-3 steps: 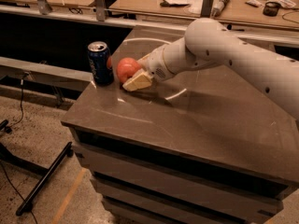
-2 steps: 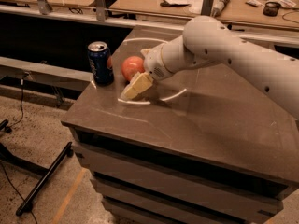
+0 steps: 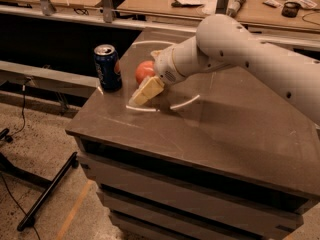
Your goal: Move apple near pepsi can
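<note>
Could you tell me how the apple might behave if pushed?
Being round, the apple would probably roll on the flat table rather than slide. Its smooth skin may slip. The gripper sits just in front of it, near the pepsi can.

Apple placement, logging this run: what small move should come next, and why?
Probably lift the gripper up and back. The round red-orange apple rests on the dark tabletop close beside the dark blue pepsi can, not touching it, and the gripper sits low just in front of the apple, so a sideways move could knock it.
</note>
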### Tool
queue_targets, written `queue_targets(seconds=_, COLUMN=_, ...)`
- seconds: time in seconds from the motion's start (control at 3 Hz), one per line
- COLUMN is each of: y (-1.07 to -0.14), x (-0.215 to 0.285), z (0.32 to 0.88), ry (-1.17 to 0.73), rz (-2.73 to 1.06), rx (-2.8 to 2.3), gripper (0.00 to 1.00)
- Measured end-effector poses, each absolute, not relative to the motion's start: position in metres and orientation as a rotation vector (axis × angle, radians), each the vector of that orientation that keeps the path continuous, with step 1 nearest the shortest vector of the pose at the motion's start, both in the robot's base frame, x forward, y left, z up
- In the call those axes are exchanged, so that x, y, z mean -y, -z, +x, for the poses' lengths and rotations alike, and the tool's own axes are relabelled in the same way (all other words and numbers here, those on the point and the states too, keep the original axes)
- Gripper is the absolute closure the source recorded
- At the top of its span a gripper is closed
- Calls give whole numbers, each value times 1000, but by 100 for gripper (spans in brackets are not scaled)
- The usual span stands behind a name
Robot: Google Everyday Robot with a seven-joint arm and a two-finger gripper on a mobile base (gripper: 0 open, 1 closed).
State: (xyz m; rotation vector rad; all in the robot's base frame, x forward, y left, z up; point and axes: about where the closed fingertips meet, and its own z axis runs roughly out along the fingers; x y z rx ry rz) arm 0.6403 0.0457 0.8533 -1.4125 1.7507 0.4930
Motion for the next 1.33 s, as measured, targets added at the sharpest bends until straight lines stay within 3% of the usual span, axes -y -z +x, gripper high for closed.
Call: queue_targets(seconds=1.33, y=-938, x=6, z=599, ry=-279, rz=-1407, rx=-1714, gripper=0)
